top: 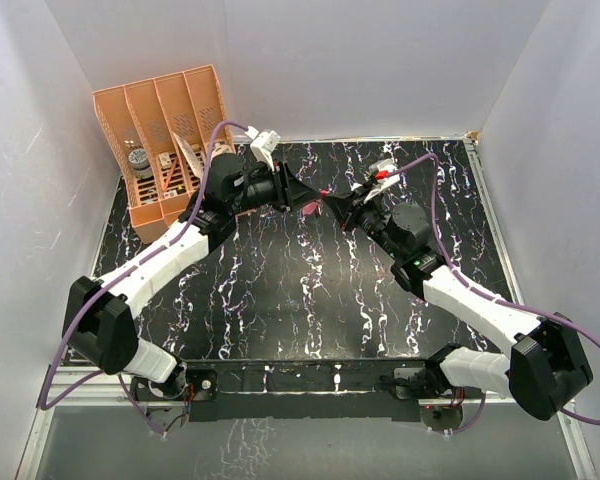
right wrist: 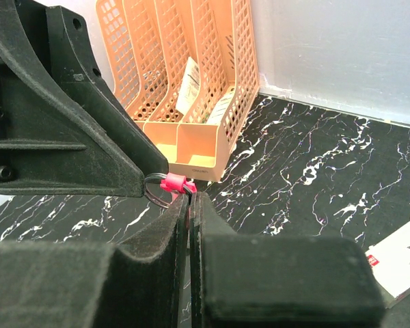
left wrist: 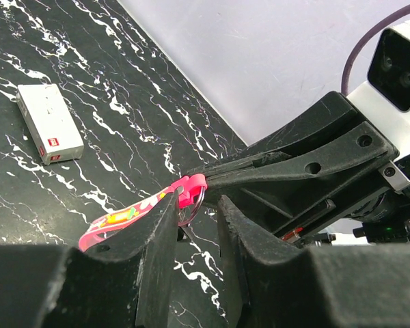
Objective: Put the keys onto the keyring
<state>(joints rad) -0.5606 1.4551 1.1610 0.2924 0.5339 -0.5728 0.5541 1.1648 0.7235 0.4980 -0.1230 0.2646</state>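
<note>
From above, the left arm (top: 170,255) and the right arm (top: 460,295) reach toward each other. Their jaws meet tip to tip above the desk (top: 310,310), a little to the right of the orange file rack (top: 165,130). A speck of pink between the tips is the keyring (top: 315,205), apparently lifted off the desk, and the keys cannot be made out here. In the left wrist view the left jaws stand a little apart. The metal ring of the keyring (left wrist: 126,217) sits in the gap at their tips, and its pink strip trails off to the left behind one of them. Whether they actually pinch the ring I cannot tell. The right jaws come in from the right and touch the pink fold where strip meets ring. A small dark bit shows just below the ring, too unclear to call a key. In the right wrist view the right jaws are pressed together to a thin slit and look clamped on the pink end of the keyring (right wrist: 172,183). It lies right at their tips, with the orange file rack (right wrist: 191,82) behind it, and the left jaws touch the ring from the left. A white box (right wrist: 403,260) lies on the desk well to the right of the orange file rack. I judge that the ring is held up between both jaws, but no key is seen on it, so the threading itself looks undone.
</note>
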